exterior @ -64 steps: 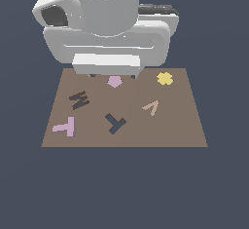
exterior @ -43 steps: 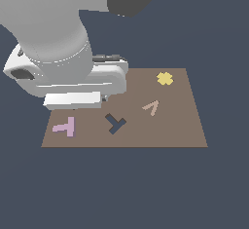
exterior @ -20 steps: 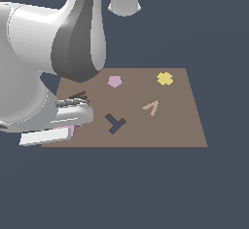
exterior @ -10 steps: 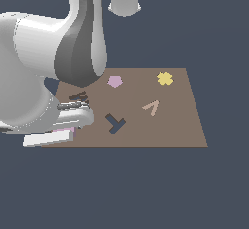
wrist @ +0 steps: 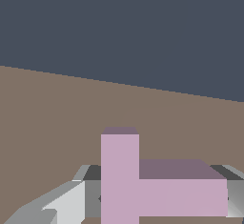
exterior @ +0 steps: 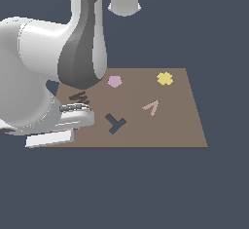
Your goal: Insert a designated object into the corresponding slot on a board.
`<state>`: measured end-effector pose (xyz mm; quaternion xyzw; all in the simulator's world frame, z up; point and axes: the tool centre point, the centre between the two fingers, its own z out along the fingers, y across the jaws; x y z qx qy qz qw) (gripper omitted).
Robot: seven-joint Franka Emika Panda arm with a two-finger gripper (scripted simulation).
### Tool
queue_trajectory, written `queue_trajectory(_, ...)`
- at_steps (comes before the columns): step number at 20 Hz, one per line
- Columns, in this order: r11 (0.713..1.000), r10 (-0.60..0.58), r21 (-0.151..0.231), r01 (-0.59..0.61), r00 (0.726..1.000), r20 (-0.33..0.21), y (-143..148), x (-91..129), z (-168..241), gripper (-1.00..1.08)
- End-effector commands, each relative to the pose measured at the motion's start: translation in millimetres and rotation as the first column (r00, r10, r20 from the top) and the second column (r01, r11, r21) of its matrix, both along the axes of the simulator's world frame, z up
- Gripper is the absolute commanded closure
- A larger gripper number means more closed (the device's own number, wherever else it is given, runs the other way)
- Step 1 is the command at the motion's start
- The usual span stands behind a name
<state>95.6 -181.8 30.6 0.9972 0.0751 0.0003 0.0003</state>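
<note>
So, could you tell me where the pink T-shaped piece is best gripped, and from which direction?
Across one straight bar, coming down from above. The pink T-shaped piece lies flat on the brown board, so only its narrow parallel bar sides offer faces to pinch. The wrist view shows the gripper fingers flanking the whole piece along its stem; contact cannot be told.

The exterior view looks down at a slant from off the arm, far enough back to take in the whole board (exterior: pixel 160 125) with the gripper (exterior: pixel 53 138) at its corner. The wrist view sits just behind the gripper (wrist: pixel 143 199), very low and close, facing straight down on the board (wrist: pixel 57 118) and the pink T-shaped piece (wrist: pixel 138 189). Both views share this piece (exterior: pixel 65 134) and the board around it.
</note>
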Motion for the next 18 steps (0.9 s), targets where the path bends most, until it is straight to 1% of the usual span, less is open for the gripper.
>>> queue_trajectory(1, 1.0, 0.001, 0.001, -0.001, 1.0, -0.001, 1, 0, -1, 1.08)
queue_trajectory(10, 1.0, -0.016, 0.0, 0.016, 1.0, 0.0, 2, -2, 0, 1.08)
queue_trajectory(18, 0.994, -0.106, 0.0, 0.106, 0.994, 0.0, 14, -11, 1, 1.08)
